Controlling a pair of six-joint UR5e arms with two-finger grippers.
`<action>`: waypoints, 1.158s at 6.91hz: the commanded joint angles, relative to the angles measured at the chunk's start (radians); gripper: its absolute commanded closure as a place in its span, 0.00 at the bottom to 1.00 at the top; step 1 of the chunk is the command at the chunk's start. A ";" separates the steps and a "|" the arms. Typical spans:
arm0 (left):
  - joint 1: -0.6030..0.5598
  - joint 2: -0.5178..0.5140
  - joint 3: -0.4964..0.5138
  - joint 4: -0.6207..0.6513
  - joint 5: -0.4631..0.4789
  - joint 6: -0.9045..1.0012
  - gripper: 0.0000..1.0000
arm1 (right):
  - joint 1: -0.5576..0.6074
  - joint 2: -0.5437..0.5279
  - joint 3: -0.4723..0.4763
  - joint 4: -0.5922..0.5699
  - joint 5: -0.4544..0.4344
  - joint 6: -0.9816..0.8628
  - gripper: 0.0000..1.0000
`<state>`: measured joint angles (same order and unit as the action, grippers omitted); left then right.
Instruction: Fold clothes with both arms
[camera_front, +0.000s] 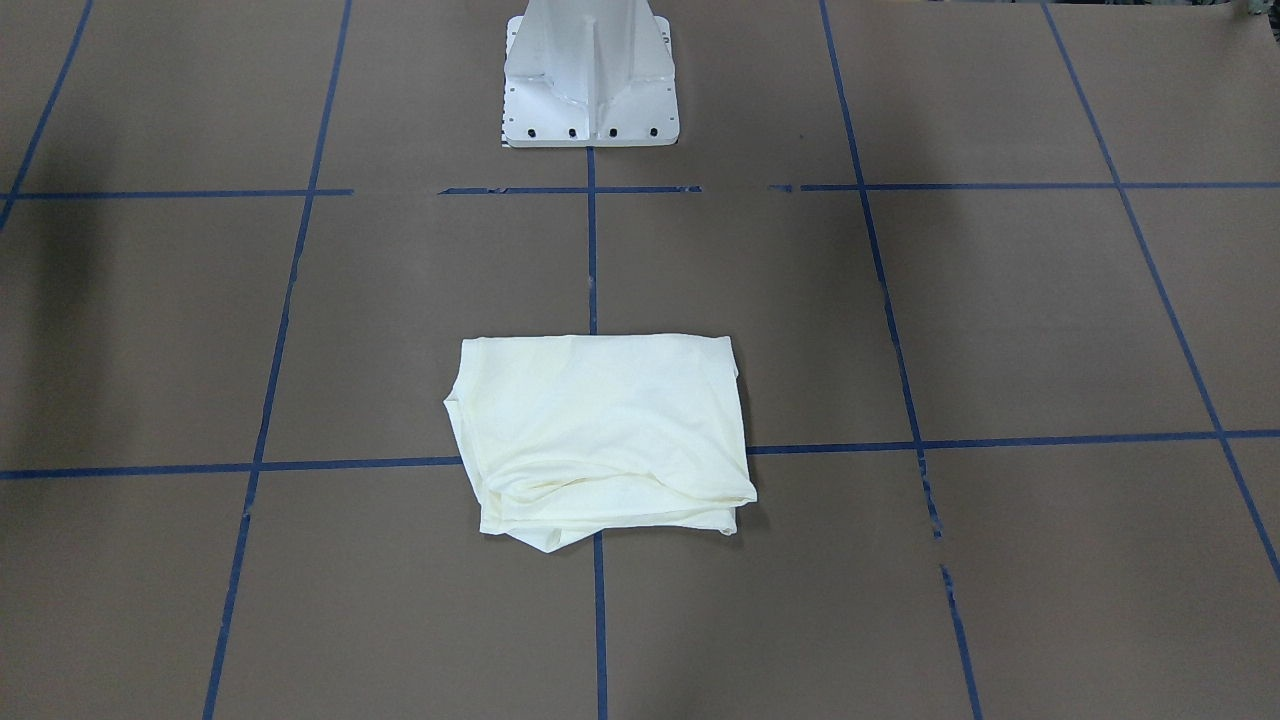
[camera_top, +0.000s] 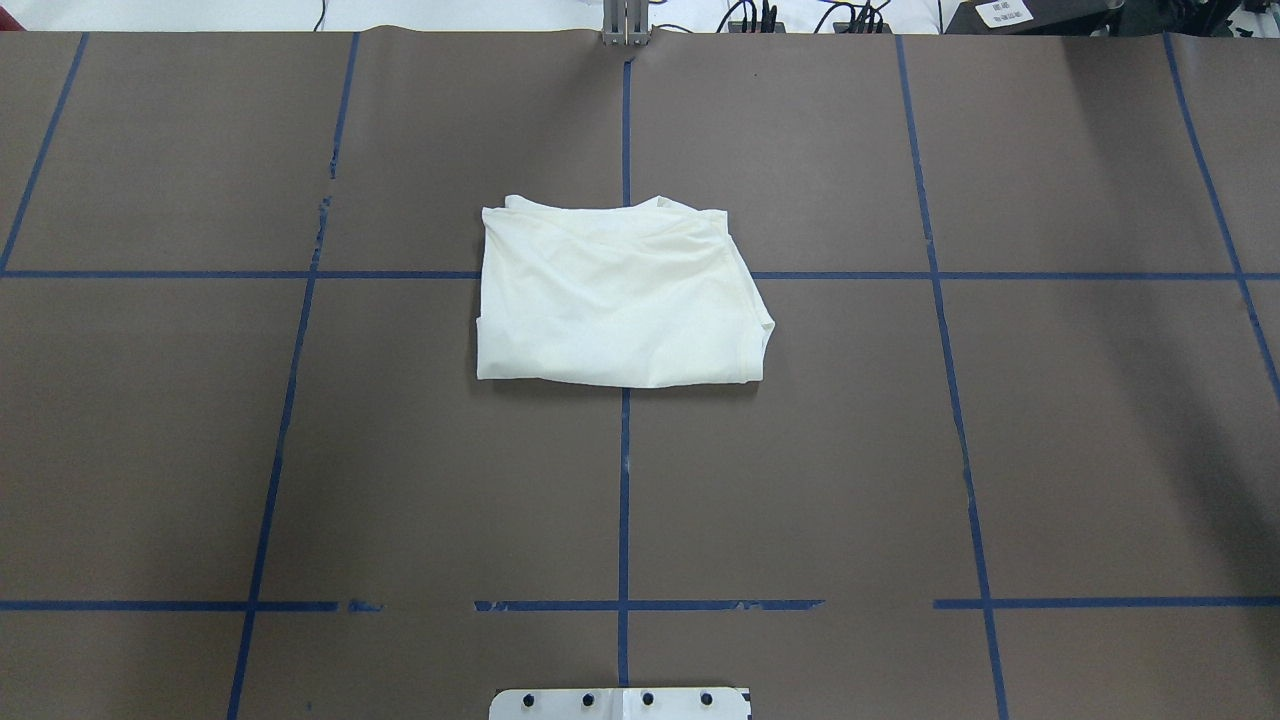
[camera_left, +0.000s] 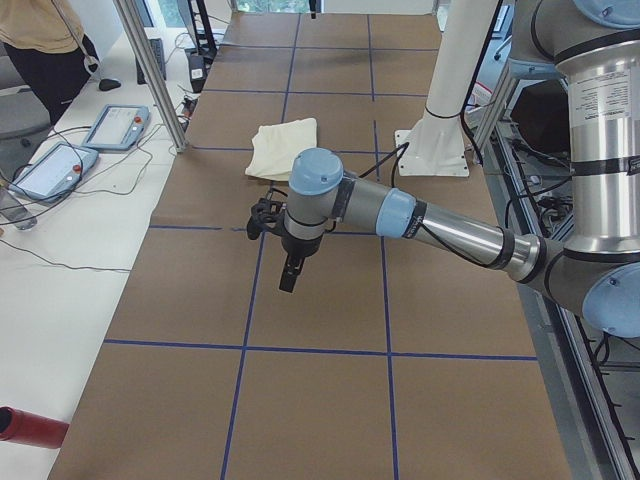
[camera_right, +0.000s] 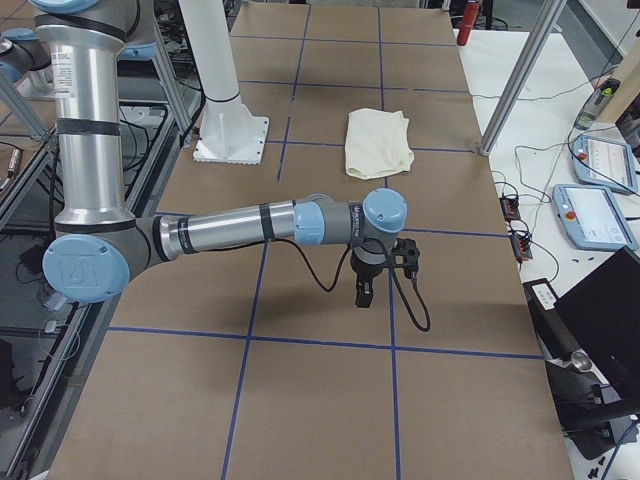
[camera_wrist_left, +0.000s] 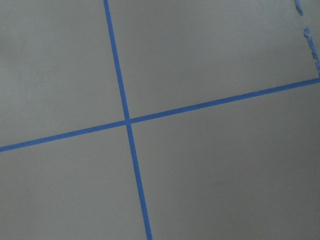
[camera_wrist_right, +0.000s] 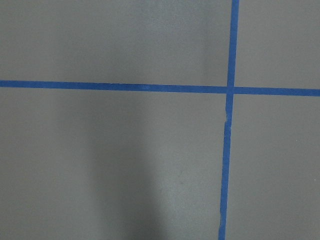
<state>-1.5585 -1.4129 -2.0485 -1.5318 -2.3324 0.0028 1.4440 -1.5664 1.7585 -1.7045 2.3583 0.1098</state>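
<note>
Cream T-shirt (camera_top: 620, 300) folded | left fingers (camera_left: 288, 276), right fingers (camera_right: 363, 293) well away | spread: cannot tell

Worktop (camera_top: 1100, 450): open brown surface with a blue tape grid (camera_top: 625, 480) on all sides of the folded T-shirt (camera_top: 615, 295), which lies low and flat at centre.
Robot side: white pedestal base (camera_front: 590, 80) stands at the edge, well apart from the shirt.
Left end: left pincer (camera_left: 288, 275) hangs above bare surface.
Right end: right pincer (camera_right: 363, 293) hangs above bare surface.
Operator edge: upright metal post (camera_left: 150, 70) stands at the border.
</note>
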 joint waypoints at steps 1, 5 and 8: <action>0.002 0.000 0.001 0.025 -0.001 0.002 0.00 | 0.022 -0.003 0.010 0.000 -0.007 -0.001 0.00; 0.000 -0.001 -0.009 0.047 -0.001 0.002 0.00 | 0.032 -0.011 0.026 0.000 -0.010 0.001 0.00; 0.003 -0.007 0.002 0.044 -0.001 0.003 0.00 | 0.032 -0.001 0.029 -0.001 -0.008 0.010 0.00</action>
<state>-1.5567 -1.4166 -2.0531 -1.4872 -2.3332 0.0050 1.4756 -1.5729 1.7875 -1.7046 2.3498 0.1168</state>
